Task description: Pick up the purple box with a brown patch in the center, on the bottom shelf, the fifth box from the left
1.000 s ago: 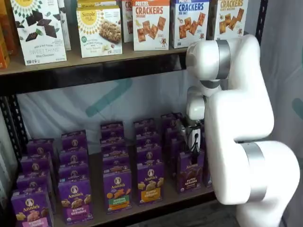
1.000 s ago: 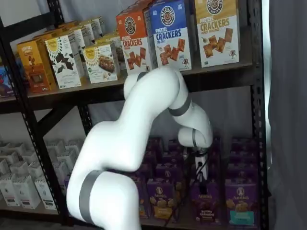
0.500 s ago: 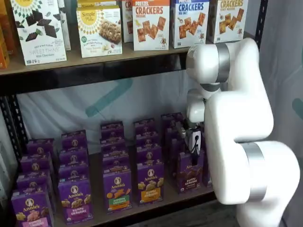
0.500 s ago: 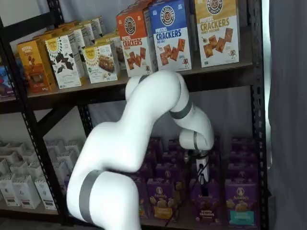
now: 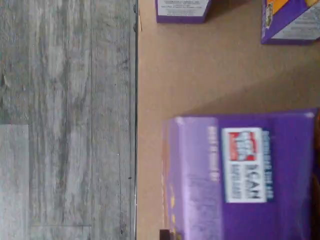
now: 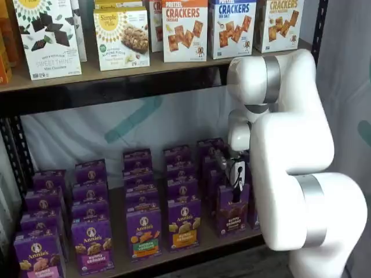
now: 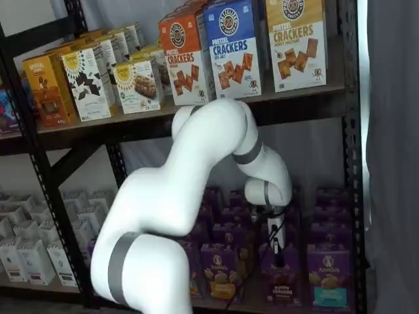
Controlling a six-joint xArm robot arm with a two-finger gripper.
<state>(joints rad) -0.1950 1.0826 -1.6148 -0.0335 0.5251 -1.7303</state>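
The purple box with a dark brown band stands at the front of the bottom shelf, near its right end. It shows in both shelf views; in a shelf view it is between two other cartons. My gripper hangs straight above it, its black fingers reaching down to the box's top edge, as also shows in a shelf view. No gap between the fingers shows. The wrist view shows the box's purple top close up on the brown shelf board.
Purple cartons stand in rows beside and behind it: one with an orange band, one with a teal band. Cracker boxes line the upper shelf. My white arm fills the right side. Grey floor lies beyond the shelf rail.
My gripper has sunk slightly toward the top of the purple box. The box itself has stayed in place.
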